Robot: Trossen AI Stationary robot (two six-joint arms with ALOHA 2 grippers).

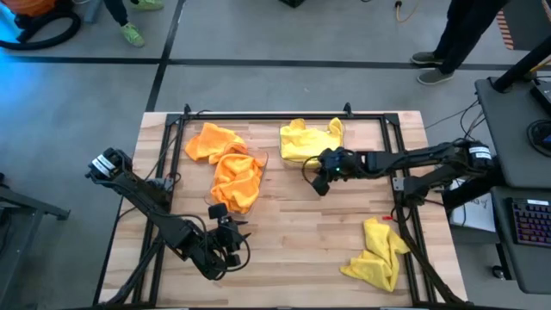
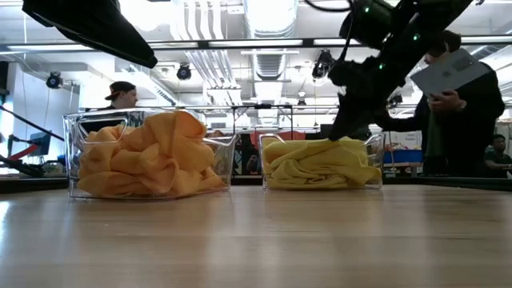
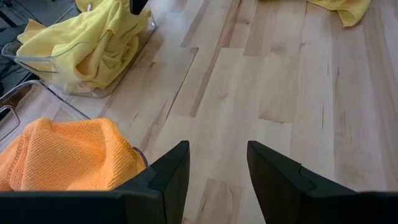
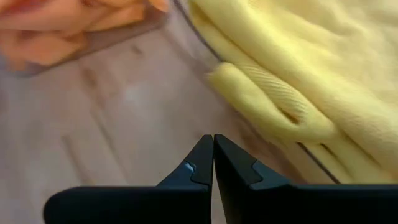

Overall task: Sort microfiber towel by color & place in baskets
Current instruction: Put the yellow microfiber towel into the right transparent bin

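Now my right tool [image 1: 316, 175], fingers pressed together and holding nothing, hangs beside the basket [image 2: 320, 162] of yellow towels [image 1: 311, 139]. My left tool [image 1: 231, 243], spread and empty, waits near the orange towels [image 1: 228, 164]. One yellow towel [image 1: 378, 252] lies loose on the tabletop [image 1: 301, 232].

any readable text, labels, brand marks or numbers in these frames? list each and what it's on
None can be read.
Orange towels and yellow towels: plain fabric, no tags showing.
Clear baskets: no label visible.
Paper held by the person at the back: anything on it is too small to read.
Keyboard beside the table: key markings too small to read.
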